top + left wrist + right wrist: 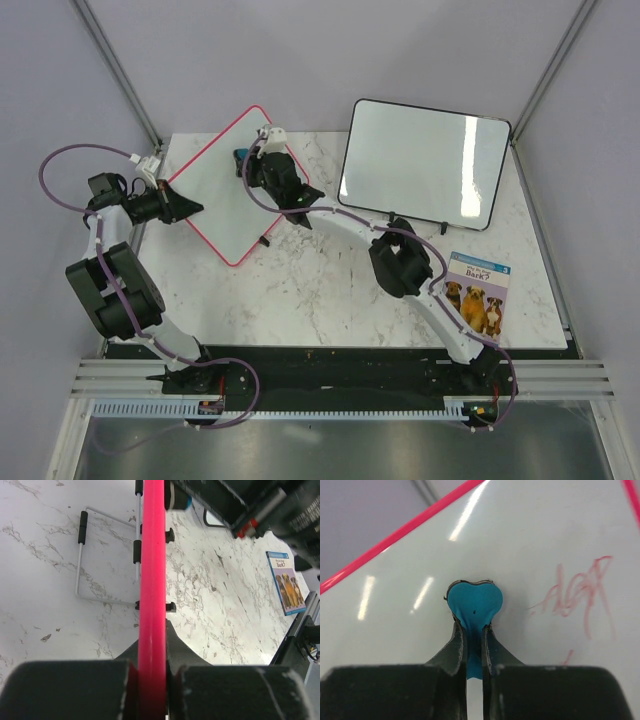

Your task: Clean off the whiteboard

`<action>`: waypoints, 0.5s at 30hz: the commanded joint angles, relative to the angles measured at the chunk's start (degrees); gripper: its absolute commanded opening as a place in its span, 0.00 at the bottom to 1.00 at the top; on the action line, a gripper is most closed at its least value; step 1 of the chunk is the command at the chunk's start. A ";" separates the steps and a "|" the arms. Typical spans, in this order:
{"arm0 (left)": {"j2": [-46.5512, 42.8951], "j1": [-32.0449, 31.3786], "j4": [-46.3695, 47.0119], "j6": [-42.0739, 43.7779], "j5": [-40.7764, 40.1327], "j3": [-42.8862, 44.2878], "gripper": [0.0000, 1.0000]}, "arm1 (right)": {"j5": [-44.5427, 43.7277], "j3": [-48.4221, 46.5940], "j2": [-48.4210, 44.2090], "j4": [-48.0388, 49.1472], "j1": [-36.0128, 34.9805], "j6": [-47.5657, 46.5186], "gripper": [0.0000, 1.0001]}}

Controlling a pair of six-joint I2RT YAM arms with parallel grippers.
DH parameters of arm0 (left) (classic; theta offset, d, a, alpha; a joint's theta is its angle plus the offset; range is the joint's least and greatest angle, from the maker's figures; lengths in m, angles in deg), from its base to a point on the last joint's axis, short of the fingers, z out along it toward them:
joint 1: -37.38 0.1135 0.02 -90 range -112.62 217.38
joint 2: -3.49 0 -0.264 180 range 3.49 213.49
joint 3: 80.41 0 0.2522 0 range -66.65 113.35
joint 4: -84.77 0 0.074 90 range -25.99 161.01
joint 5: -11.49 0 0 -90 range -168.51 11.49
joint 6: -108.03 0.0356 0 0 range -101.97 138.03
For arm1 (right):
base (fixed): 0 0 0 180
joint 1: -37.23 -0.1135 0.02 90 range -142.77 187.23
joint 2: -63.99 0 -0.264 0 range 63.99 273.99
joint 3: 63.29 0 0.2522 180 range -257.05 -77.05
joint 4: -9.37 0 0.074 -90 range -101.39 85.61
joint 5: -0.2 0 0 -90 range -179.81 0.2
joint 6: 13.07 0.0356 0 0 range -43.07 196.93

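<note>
The left fingers (177,650) are clamped narrow on the red frame of the whiteboard (240,185), with the rim running straight up between them. The right fingers (452,650) are pinched shut on a blue eraser (474,602), whose rounded head is pressed flat against the white face. Just to the right of the eraser on that face there is faint red handwriting (575,590). The whiteboard sits tilted over the back left part of the marble bench (320,290), turned corner-on. Small black clips (170,535) sit on its edge, and a wire stand (82,555) is on its back side. A larger black-framed board (425,165) stands well apart at the back right, and a dog book (477,293) lies near the right edge.
</note>
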 commanded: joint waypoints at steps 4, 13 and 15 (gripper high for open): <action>-2.69 -4.47 -9.65 12.50 -2.18 -2.41 0.02 | -5.11 -4.79 8.67 -18.21 8.51 3.03 0.00; -2.78 -4.47 -9.92 12.41 -1.48 -2.15 0.02 | 3.77 4.95 5.59 -17.52 8.86 9.88 0.00; -2.96 -4.47 -10.01 12.32 -1.48 -2.15 0.02 | 5.35 9.67 4.63 -16.56 8.78 11.90 0.00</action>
